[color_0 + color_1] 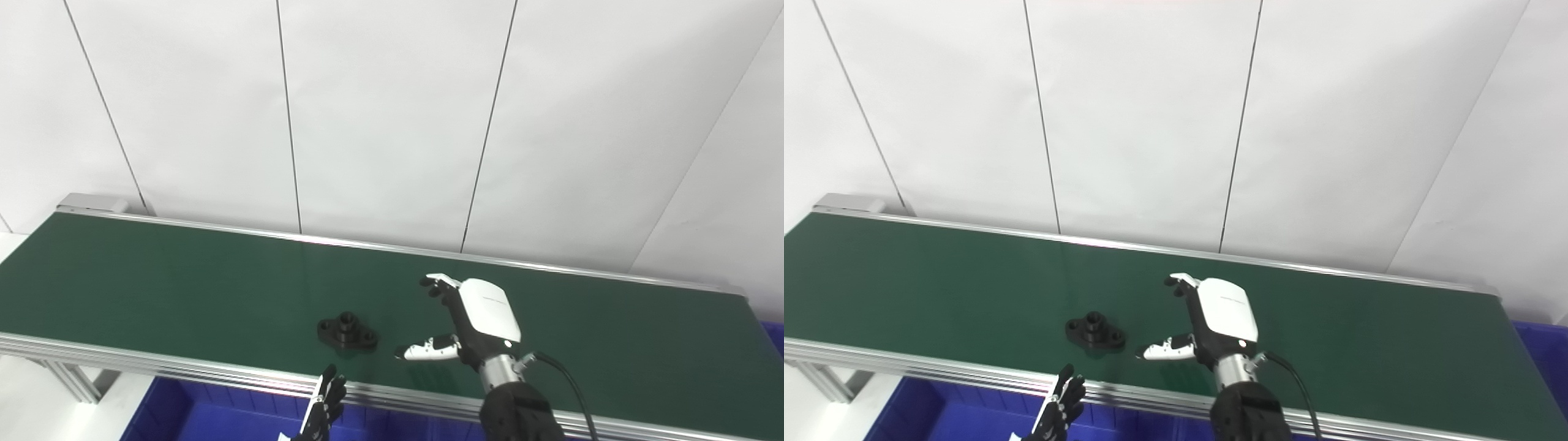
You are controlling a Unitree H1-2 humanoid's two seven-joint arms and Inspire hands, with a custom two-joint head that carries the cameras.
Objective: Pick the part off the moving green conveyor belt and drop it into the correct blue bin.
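A black flanged part (347, 331) lies on the green conveyor belt (184, 275), near its front edge; it also shows in the right eye view (1095, 331). My right hand (468, 321) hovers over the belt just right of the part, open, fingers and thumb spread toward it, not touching. My left hand (321, 410) is low at the bottom edge, in front of the belt's front rail and over a blue bin (202, 416), fingers pointing up and apart, holding nothing.
The belt's aluminium front rail (153, 361) runs across the view, with a leg frame (70, 380) at the left. Another blue bin (1540, 361) shows at the right end. A white panelled wall stands behind the belt.
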